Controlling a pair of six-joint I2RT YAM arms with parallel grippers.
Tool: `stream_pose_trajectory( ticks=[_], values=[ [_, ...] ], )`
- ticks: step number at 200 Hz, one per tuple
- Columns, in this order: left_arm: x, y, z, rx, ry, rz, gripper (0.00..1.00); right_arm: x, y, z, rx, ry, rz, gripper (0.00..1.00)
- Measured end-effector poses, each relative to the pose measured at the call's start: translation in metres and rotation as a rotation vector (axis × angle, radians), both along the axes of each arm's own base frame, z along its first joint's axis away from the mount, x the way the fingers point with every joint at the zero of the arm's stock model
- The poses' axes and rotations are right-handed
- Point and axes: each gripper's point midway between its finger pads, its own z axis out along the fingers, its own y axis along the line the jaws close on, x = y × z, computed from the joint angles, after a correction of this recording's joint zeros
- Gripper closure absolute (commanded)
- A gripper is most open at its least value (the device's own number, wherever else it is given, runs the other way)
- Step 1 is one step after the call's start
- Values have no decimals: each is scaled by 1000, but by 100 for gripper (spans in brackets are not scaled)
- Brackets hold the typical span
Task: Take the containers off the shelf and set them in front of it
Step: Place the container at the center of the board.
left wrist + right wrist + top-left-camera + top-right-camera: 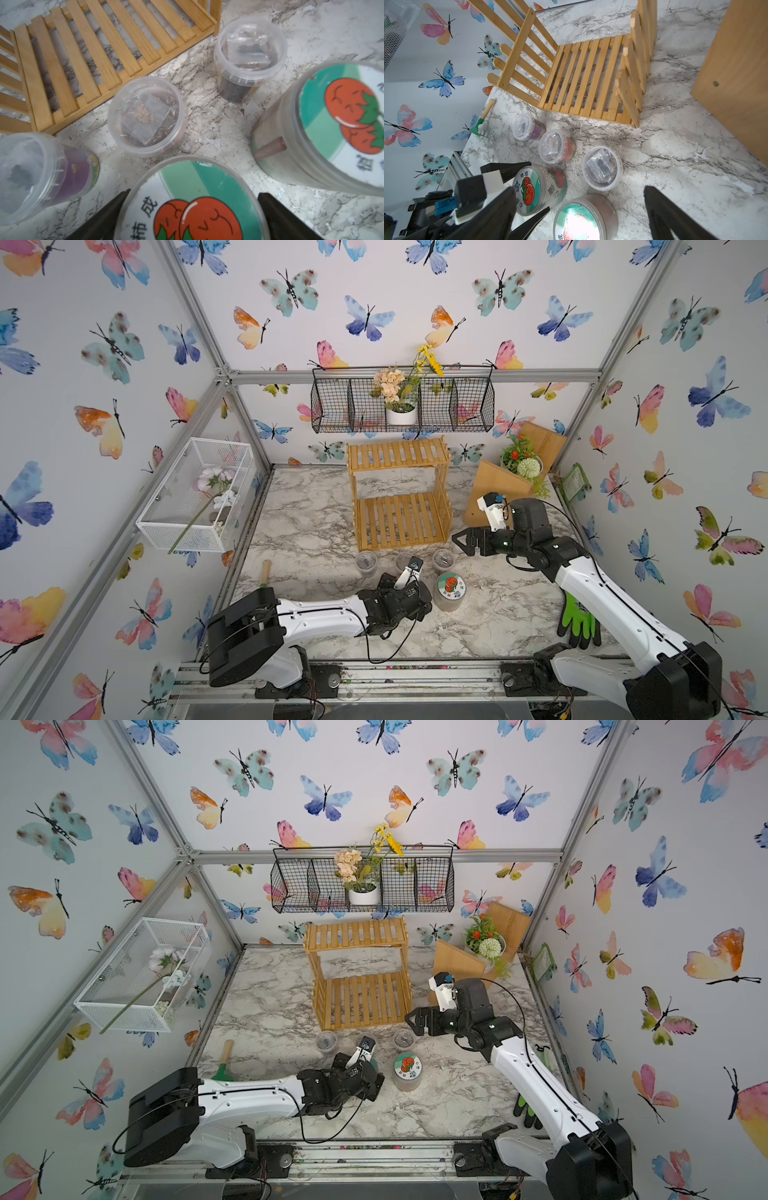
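Observation:
The bamboo shelf (399, 506) (581, 76) stands bare at the back of the marble table. In front of it three clear cups stand in a row: purple-labelled (366, 562) (41, 172), red-labelled (556, 146) (145, 116) and a third (441, 560) (249, 56). A tomato-lidded jar (449, 589) (332, 124) stands nearer the front. A second jar (187, 207) (527, 191) rests on the table between the jaws of my left gripper (194, 193), which is open, fingers just off its sides. My right gripper (461, 541) (578, 189) hovers open and empty by the shelf's right front corner.
A wooden box (498, 485) with a flower pot leans at the back right. Green gloves (577, 616) lie at the right front, a small rake (264, 572) at the left edge. A white mesh basket (195, 493) and a black wire basket (403, 406) hang on the walls.

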Motion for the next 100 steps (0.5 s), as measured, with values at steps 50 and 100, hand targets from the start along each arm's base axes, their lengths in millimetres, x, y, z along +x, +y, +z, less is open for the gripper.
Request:
stream_pose_trajectory(
  ticks=[50, 100],
  values=[
    [9, -5, 82, -110, -120, 16, 1, 8, -3, 0, -41, -28, -8, 2],
    [43, 54, 128, -146, -237, 173, 1, 36, -27, 17, -89, -136, -99, 2]
  ],
)
